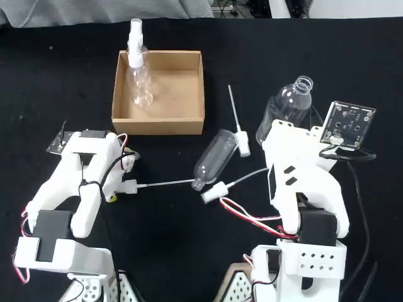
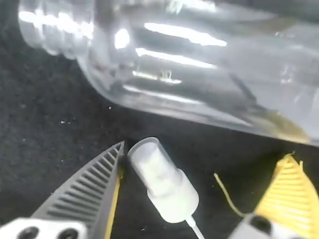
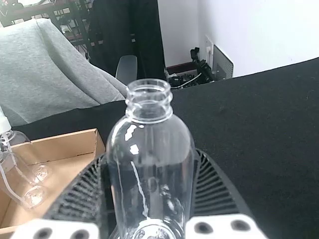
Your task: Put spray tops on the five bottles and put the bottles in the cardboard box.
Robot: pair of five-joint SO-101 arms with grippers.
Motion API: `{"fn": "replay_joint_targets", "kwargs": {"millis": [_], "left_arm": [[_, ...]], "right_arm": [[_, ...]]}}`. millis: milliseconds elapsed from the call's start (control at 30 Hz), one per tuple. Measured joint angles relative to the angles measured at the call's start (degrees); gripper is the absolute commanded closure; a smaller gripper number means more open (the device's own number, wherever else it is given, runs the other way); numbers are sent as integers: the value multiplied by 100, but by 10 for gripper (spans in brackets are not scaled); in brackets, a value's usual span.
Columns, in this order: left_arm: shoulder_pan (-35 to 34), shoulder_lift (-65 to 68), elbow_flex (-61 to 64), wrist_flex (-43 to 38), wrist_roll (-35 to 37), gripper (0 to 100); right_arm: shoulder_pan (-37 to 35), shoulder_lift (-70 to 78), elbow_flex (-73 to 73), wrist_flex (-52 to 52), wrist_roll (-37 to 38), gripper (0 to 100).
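Observation:
My right gripper is shut on a clear open-necked bottle, held upright above the table at the right. My left gripper is open low over the table, with a white spray top lying between its grey finger and yellow finger. In the high view that spray top has its long tube pointing right. Another clear bottle lies on its side just beyond it. The cardboard box at the back left holds capped bottles.
An uncapped bottle lies on its side mid-table. Two more spray tops with tubes lie near it, one in front and one to its right. The black cloth behind the right arm is open.

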Motion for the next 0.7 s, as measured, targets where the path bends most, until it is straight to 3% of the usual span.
{"fn": "replay_joint_targets", "kwargs": {"millis": [333, 567, 700], "left_arm": [[0, 0, 0, 0, 9, 581], [-9, -9, -26, -44, 18, 854], [-9, -26, -176, -132, 18, 879]], "right_arm": [[0, 0, 0, 0, 0, 949], [0, 0, 0, 0, 0, 949], [0, 0, 0, 0, 0, 949]]}}
